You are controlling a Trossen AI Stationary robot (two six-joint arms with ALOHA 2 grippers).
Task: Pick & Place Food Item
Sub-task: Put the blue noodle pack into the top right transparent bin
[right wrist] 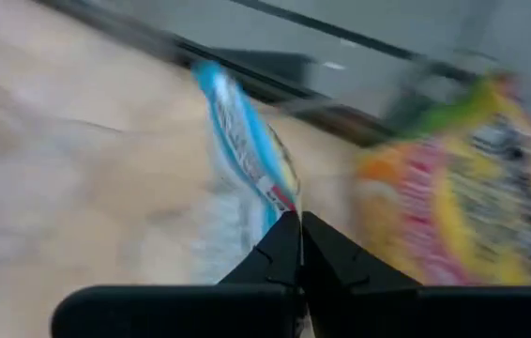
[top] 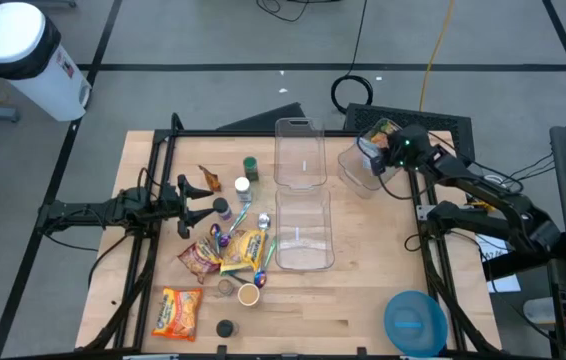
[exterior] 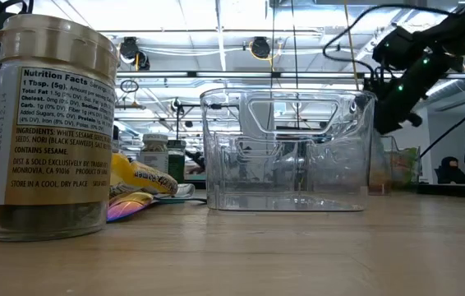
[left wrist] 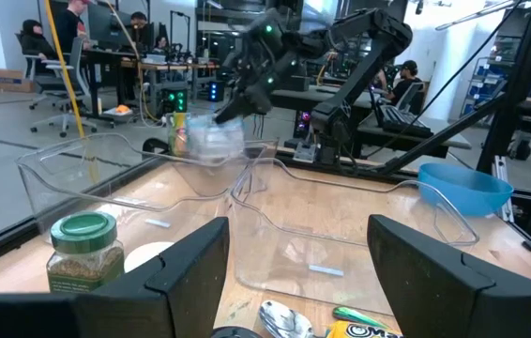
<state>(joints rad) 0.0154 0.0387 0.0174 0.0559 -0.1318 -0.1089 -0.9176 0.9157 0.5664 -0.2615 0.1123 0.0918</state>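
A: Clear plastic everywhere. Two open containers sit mid-table, one point(top: 299, 152) at about twelve o'clock from the other point(top: 304, 231), and a third clear tub point(top: 356, 168) stands at the table's two o'clock corner.

B: Who is over the tub?

A: The right gripper point(top: 378, 152). Its fingers are pressed together, pinching a thin blue-and-white packet point(right wrist: 247, 150) or edge; the blur makes it hard to say exactly what. A colourful snack bag point(right wrist: 477, 188) lies just beside it.

B: And the left gripper point(top: 191, 200)?

A: At nine o'clock on the table, jaws apart with nothing between them, pointing towards the food pile: a green-lidded spice jar point(top: 251, 166), a spoon point(top: 264, 222), foil snack packets point(top: 233, 248). An orange noodle packet point(top: 178, 312) lies at seven o'clock, a blue bowl point(top: 415, 322) at five.
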